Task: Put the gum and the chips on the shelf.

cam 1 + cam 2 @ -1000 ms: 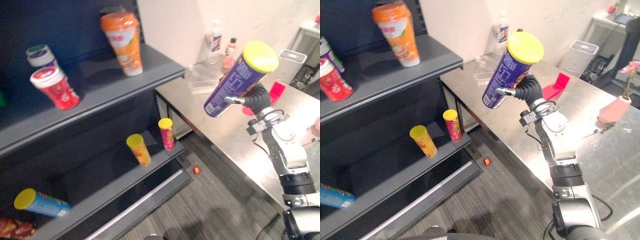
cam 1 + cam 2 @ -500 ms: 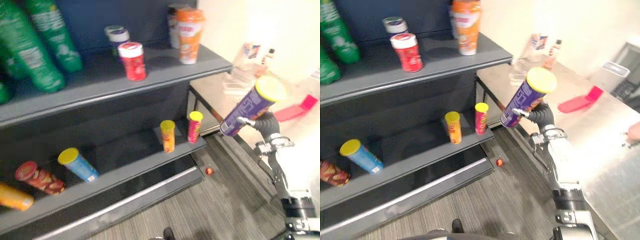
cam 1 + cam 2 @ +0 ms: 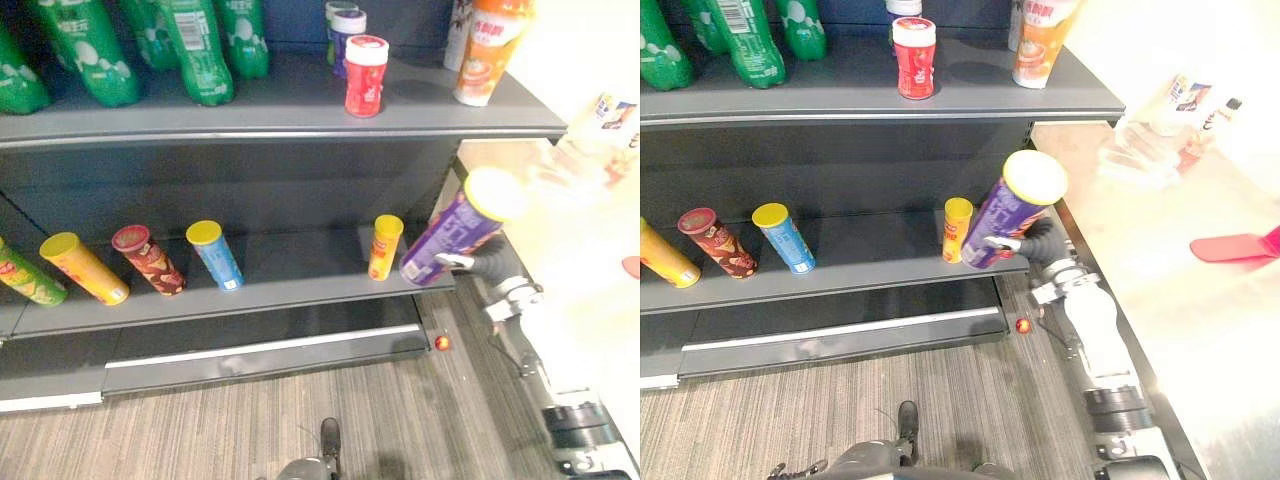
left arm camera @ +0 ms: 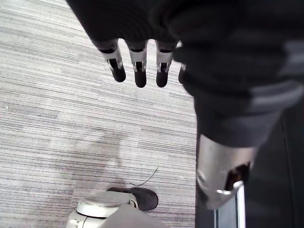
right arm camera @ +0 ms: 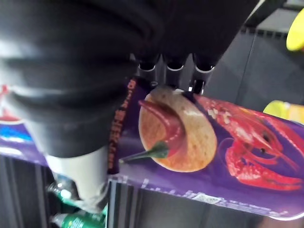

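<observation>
My right hand (image 3: 1045, 243) is shut on a purple chips can (image 3: 1015, 208) with a yellow lid, held tilted with the lid up. Its base hangs at the right end of the lower shelf (image 3: 300, 285), close beside a small yellow can (image 3: 384, 247). The right wrist view has my fingers (image 5: 175, 66) curled round the purple can (image 5: 204, 142). A red tub with a white lid (image 3: 366, 76), perhaps the gum, stands on the upper shelf (image 3: 300, 110). My left hand (image 4: 138, 64) hangs over the carpet with straight fingers, holding nothing.
Green bottles (image 3: 190, 45) and an orange cup (image 3: 490, 50) stand on the upper shelf. Several chips cans (image 3: 215, 255) lean on the lower shelf. A steel table (image 3: 1170, 280) with bottles is to the right. A small red thing (image 3: 443, 343) lies on the floor.
The camera has swung round to face the shelf. My right hand has carried the purple can from beside the table to the right end of the lower shelf.
</observation>
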Available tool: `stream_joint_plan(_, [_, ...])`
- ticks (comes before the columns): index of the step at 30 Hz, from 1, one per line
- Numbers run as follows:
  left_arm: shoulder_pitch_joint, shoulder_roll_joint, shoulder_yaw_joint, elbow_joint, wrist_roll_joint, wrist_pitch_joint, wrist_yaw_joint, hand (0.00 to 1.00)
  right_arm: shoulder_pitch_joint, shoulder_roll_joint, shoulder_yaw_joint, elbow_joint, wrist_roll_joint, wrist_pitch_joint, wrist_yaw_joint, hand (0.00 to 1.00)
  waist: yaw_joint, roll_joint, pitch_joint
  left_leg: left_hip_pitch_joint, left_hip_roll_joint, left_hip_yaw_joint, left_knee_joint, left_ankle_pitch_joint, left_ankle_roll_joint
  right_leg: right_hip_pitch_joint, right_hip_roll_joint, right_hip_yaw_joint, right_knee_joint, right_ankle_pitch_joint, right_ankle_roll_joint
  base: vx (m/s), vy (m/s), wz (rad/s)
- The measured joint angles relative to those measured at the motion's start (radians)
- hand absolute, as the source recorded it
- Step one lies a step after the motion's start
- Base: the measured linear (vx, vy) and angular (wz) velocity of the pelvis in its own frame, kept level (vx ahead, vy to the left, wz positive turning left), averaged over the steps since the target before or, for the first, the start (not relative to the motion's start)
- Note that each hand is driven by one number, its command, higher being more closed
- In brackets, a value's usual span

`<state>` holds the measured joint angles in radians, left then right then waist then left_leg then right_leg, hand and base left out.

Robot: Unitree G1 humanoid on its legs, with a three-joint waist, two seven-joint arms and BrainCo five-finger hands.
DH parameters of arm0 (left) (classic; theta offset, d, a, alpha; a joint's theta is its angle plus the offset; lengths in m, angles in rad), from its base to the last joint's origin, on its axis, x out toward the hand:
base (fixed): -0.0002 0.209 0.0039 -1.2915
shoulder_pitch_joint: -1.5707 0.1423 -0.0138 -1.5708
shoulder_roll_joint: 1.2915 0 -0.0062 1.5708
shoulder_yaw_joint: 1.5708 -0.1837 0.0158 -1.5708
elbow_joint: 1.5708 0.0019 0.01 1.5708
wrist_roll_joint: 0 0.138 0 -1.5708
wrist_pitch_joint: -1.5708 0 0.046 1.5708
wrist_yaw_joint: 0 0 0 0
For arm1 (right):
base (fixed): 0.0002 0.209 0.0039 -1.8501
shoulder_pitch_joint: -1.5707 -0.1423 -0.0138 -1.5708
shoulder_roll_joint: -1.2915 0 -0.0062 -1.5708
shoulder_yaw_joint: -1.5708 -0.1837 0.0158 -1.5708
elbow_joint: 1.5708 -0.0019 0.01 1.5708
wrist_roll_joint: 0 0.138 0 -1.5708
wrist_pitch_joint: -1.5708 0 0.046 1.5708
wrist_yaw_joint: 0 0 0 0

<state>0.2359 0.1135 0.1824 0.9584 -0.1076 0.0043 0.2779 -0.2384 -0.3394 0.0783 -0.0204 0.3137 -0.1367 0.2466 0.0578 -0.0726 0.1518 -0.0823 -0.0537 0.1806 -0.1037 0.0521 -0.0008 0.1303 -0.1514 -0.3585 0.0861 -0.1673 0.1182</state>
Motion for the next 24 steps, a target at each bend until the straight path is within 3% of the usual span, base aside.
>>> stream_joint_plan(7, [0.005, -0.022, 0.012, 0.001, 0.002, -0.013, 0.005, 0.00, -0.087, 0.089, 0.146, 0.033, -0.026, 0.043, -0.024, 1.00, 0.031, 0.020, 0.023, -0.002, -0.007, 0.000, 0.000, 0.000, 0.000, 0.025, -0.002, -0.021, -0.017, 0.003, -0.003, 0.09, -0.010, 0.10])
stream_joint_plan(16, [0.006, -0.016, -0.002, 0.000, 0.003, -0.022, 0.012, 0.00, -0.106, 0.117, 0.236, 0.075, -0.081, 0.093, -0.067, 1.00, 0.028, 0.026, 0.033, 0.009, -0.021, -0.054, 0.000, 0.026, 0.011, 0.033, -0.009, -0.018, 0.049, 0.007, 0.002, 0.12, -0.013, 0.18])
stream_joint_plan(19, [0.004, -0.008, -0.024, -0.001, 0.003, -0.025, 0.007, 0.00, -0.132, 0.122, 0.263, 0.077, -0.110, 0.099, -0.077, 1.00, 0.030, 0.026, 0.038, 0.016, -0.016, -0.058, 0.001, 0.044, 0.019, 0.026, -0.011, -0.009, 0.081, 0.001, -0.010, 0.14, -0.054, 0.11])
stream_joint_plan(22, [-0.016, 0.004, -0.048, -0.002, 0.002, -0.026, -0.009, 0.00, -0.195, 0.123, 0.290, 0.087, -0.118, 0.105, -0.094, 1.00, 0.030, 0.025, 0.050, -0.006, -0.014, -0.081, 0.007, 0.069, 0.059, -0.002, -0.005, 0.013, 0.087, -0.018, -0.039, 0.13, -0.076, 0.14])
stream_joint_plan(24, [-0.021, 0.006, -0.062, -0.003, 0.001, -0.028, -0.011, 0.00, -0.216, 0.125, 0.292, 0.117, -0.119, 0.106, -0.102, 1.00, 0.032, 0.028, 0.054, -0.007, -0.007, -0.094, 0.007, 0.079, 0.065, -0.001, 0.004, 0.015, 0.087, -0.028, -0.055, 0.08, -0.135, 0.26])
